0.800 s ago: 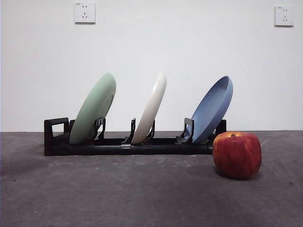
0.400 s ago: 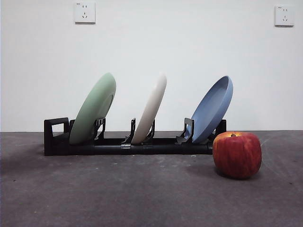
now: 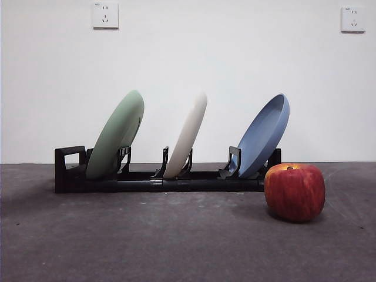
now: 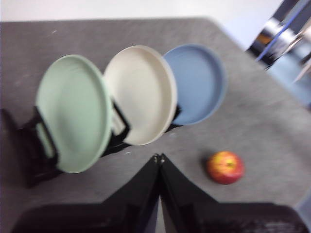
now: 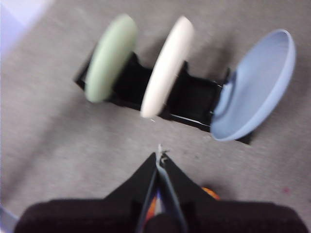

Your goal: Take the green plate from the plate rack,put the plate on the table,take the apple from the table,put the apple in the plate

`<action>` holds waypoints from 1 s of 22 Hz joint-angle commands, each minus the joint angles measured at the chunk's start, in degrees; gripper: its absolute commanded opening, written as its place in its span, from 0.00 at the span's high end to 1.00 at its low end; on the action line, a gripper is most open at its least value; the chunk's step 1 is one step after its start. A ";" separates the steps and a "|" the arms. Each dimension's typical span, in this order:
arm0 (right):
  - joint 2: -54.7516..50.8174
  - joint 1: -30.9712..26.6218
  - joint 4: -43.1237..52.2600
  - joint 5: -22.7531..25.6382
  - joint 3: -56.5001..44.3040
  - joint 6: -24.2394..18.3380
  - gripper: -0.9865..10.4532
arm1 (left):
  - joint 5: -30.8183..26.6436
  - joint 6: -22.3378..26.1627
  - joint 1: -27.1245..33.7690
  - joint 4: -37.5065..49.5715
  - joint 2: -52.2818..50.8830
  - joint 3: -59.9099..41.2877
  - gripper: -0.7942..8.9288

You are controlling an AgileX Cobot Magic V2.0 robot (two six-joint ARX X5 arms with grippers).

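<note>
The green plate (image 3: 116, 136) leans in the left slot of the black plate rack (image 3: 158, 179), near the rack's looped handle end; it shows too in the left wrist view (image 4: 74, 111) and the right wrist view (image 5: 111, 57). On the dark grey table (image 3: 147, 241) the red apple (image 3: 294, 191) rests in front of the rack's right end. My left gripper (image 4: 158, 158) hovers shut above the table, short of the rack, holding nothing. My right gripper (image 5: 159, 156) is shut too, high above the apple (image 5: 210, 193), which its jaws mostly hide. Neither arm shows in the front view.
A cream-white plate (image 3: 187, 133) stands in the middle slot and a blue plate (image 3: 264, 136) in the right slot, just behind the apple. A white wall with two sockets rises behind the rack. The table's edge (image 4: 243, 46) runs past the blue plate.
</note>
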 commanded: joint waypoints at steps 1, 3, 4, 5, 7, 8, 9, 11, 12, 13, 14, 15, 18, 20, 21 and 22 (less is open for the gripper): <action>2.23 0.52 -0.59 1.46 2.29 -1.53 0.90 | -3.89 1.81 -2.05 0.02 2.29 0.81 0.92; 4.42 0.57 -1.03 1.42 4.20 -1.46 0.73 | -4.83 1.53 -3.58 0.61 4.42 0.98 0.88; 5.14 0.57 -0.96 1.42 4.87 -1.42 0.63 | -4.83 1.53 -4.22 1.40 5.38 0.98 0.76; 5.66 0.57 -0.87 1.44 5.44 -1.44 0.54 | -4.81 1.53 -4.85 2.54 6.29 0.98 0.63; 5.90 0.55 -0.76 1.44 6.12 -1.46 0.47 | -4.81 1.01 -5.92 6.01 8.02 1.01 0.52; 5.90 0.55 -0.55 1.46 6.27 -1.46 0.47 | -4.79 0.39 -6.27 8.33 8.94 1.03 0.52; 5.90 0.55 -0.55 1.46 6.54 -1.46 0.47 | -4.83 -0.35 -6.47 9.97 10.25 1.60 0.52; 5.90 0.55 -0.44 1.70 6.80 -1.49 0.47 | -5.03 -0.83 -6.47 9.44 14.51 5.60 0.52; 5.90 0.55 -0.48 1.75 6.88 -1.49 0.47 | -5.81 -0.77 -6.49 8.39 17.29 8.57 0.52; 5.90 0.55 -0.59 2.05 6.99 -1.49 0.47 | -6.56 -0.33 -6.51 6.80 20.41 12.13 0.52; 5.90 0.55 -0.61 2.34 7.04 -1.49 0.47 | -7.50 0.13 -6.56 4.59 23.67 16.09 0.52; 5.90 0.55 -0.68 2.32 7.04 -1.49 0.47 | -8.24 0.81 -6.56 2.25 27.15 20.24 0.52; 5.90 0.55 -0.96 2.32 7.04 -1.51 0.47 | -8.96 1.92 -6.54 -5.03 37.07 32.35 0.53; 5.90 0.55 -0.94 2.78 7.04 -1.51 0.47 | -9.14 2.29 -6.54 -8.11 42.12 37.90 0.53; 5.90 0.55 -0.94 3.43 7.04 -1.53 0.47 | -9.27 2.29 -6.54 -9.35 44.50 40.22 0.53; 5.90 0.55 -0.94 3.98 7.04 -1.55 0.47 | -9.81 2.29 -6.54 -9.90 46.27 41.55 0.53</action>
